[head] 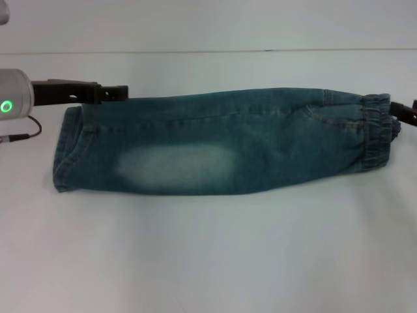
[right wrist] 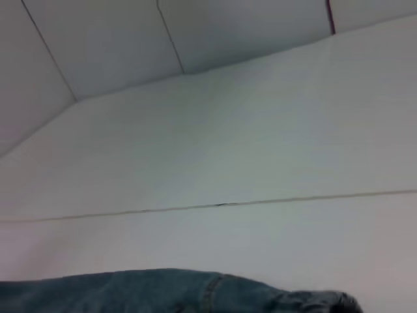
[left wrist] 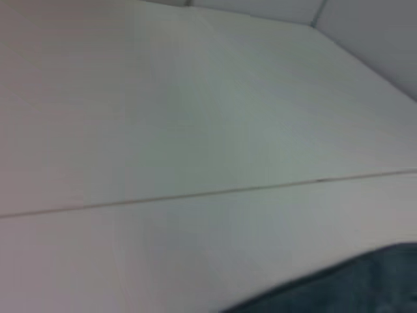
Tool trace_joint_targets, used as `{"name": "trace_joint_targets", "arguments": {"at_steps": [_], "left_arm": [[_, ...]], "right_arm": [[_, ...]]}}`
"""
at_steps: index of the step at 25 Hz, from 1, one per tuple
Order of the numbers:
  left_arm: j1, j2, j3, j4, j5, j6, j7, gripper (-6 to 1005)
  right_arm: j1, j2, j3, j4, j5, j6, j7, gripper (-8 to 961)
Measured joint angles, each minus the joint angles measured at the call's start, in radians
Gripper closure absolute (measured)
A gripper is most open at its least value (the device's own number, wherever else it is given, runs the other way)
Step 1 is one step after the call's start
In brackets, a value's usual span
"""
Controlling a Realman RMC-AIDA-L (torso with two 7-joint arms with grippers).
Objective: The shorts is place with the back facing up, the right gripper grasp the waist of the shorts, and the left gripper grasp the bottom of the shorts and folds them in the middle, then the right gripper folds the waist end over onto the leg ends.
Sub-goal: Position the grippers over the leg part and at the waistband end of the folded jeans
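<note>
The blue-green denim shorts [head: 221, 143] are seen lying flat on the white desk [head: 208, 261], already folded lengthwise into one long band running across the head view. The gathered elastic waist [head: 374, 130] is at the robot's right end; the hemmed leg ends [head: 71, 150] are at the left end. A pale faded patch [head: 176, 168] is visible on the upper layer, nearer the leg ends, close to the near edge of the band.

The left end effector [head: 114, 93] is located at the far corner of the leg ends, with its dark fingers lying level along the far edge of the fabric. The tips are touching or just beside the denim; whether cloth is pinched between them cannot be told, and the opening of the fingers cannot be judged either. A silver arm housing with a green ring light [head: 6, 106] is seen behind it at the frame edge.

The right end effector [head: 405, 116] is only partly in view at the right edge, just beside the waistband. Its finger state cannot be told.

In the left wrist view only a dark denim corner [left wrist: 365, 280] is shown over the desk, with a thin seam line [left wrist: 195, 194] crossing the surface. In the right wrist view the far edge of the shorts and a bit of gathered waistband [right wrist: 319, 301] are shown.
</note>
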Motion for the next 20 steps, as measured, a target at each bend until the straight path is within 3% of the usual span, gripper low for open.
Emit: {"name": "trace_joint_targets", "arguments": {"at_steps": [3, 8, 20], "left_arm": [[0.018, 0.0, 0.0, 0.023, -0.043, 0.085, 0.01, 234], [0.06, 0.003, 0.0, 0.029, -0.134, 0.219, 0.064, 234], [0.13, 0.0, 0.0, 0.01, -0.288, 0.376, 0.109, 234]], "right_arm": [[-0.023, 0.001, 0.023, 0.018, 0.028, -0.041, -0.04, 293], [-0.059, -0.001, 0.087, 0.092, 0.05, -0.114, -0.153, 141], [-0.073, -0.01, 0.112, 0.188, 0.032, -0.12, -0.268, 132]]}}
